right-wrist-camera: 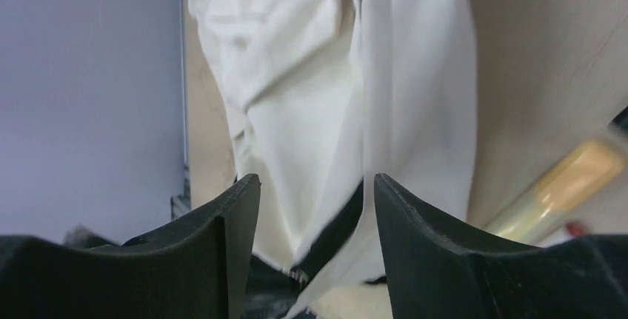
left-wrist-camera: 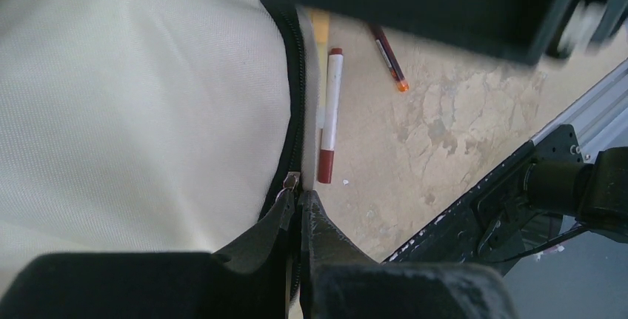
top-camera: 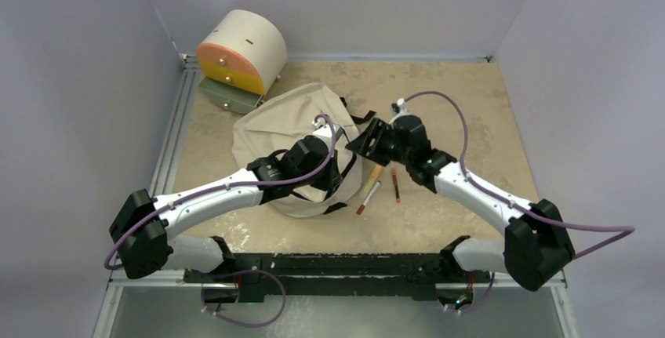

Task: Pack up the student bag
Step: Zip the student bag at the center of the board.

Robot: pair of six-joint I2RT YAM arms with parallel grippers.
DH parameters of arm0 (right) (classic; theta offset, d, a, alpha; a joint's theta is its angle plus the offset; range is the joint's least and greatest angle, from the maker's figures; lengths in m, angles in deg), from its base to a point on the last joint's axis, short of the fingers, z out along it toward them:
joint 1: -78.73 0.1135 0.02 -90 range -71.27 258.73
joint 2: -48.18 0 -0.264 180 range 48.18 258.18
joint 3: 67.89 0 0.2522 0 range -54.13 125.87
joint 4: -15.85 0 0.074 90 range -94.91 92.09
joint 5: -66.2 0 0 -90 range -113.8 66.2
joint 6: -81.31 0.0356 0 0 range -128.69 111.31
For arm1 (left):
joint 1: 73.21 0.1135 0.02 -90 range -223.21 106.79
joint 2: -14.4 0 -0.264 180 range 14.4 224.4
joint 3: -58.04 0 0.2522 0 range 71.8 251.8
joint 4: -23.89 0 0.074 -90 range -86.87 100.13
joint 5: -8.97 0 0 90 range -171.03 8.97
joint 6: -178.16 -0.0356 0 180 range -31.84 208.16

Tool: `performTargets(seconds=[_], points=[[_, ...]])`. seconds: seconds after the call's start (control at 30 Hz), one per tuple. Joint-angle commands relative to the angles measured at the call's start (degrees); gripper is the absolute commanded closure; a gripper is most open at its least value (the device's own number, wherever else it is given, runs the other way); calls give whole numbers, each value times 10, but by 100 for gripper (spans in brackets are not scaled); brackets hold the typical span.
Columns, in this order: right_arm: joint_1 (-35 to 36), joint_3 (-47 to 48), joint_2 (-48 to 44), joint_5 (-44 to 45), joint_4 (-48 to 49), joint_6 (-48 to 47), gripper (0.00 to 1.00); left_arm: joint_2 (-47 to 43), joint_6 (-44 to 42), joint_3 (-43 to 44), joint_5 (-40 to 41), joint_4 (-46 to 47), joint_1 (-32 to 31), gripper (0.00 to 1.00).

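Nearest the bases, the left arm (top-camera: 212,197) reaches over the near edge of the student bag (top-camera: 274,130), which lies slumped in the middle of the desk (top-camera: 486,110) with its cream fabric up. The left jaws are clenched on the zipper pull (left-wrist-camera: 291,180) at the bag's right-hand rim, where the black zipper (left-wrist-camera: 298,97) runs along the fabric edge. That pinch looks meant to draw the zipper along or to pin this side while the mouth is worked open. Just right of the bag, on the bare desk, lie a white marker with red ends (left-wrist-camera: 329,115), a dark pen with an orange tip (left-wrist-camera: 390,58) and a yellowish tube (right-wrist-camera: 566,182). The marker lies nearly against the zipper edge. These are probably the contents waiting to go in, kept close to the opening. None shows inside the bag, so packing seems barely begun. Over the bag's right side the right arm (top-camera: 478,193) holds its jaws apart, gripping nothing. A fold of fabric and a stretch of zipper edge show between them, though whether they touch it I cannot tell. The posture suits taking the flap opposite the left pinch. Close by the bag's far left corner stands a cream-and-orange drawer unit (top-camera: 239,52).
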Motion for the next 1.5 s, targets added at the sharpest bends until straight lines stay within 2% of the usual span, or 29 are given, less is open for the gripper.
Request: performTargets(seconds=[0.0, 0.13, 0.3, 0.47, 0.6, 0.67, 0.83, 1.17, 1.47], points=[[54, -60, -40, 36, 28, 121, 40, -1, -14, 3, 8, 29, -3, 100], [73, -84, -51, 42, 36, 150, 41, 1, -14, 3, 7, 29, -3, 100], [74, -80, -46, 50, 30, 138, 47, 2, -12, 0, 3, 30, -3, 100], [74, -78, -22, 43, 55, 133, 66, -3, -10, -5, 1, 29, -3, 100], [74, -75, -22, 54, 49, 130, 91, -10, -10, -7, 3, 21, -3, 100], [74, -76, -33, 77, 47, 134, 100, -16, -11, -10, 6, 16, -3, 100], [64, -44, -39, 134, 3, 87, 100, -27, -11, -12, 11, 3, -3, 100], [-17, 18, 0, 113, -17, 3, 100, -54, 11, -39, 15, -9, -3, 100], [-58, 133, 106, 124, -37, -89, 100, -85, 20, -57, 24, -31, -3, 100]])
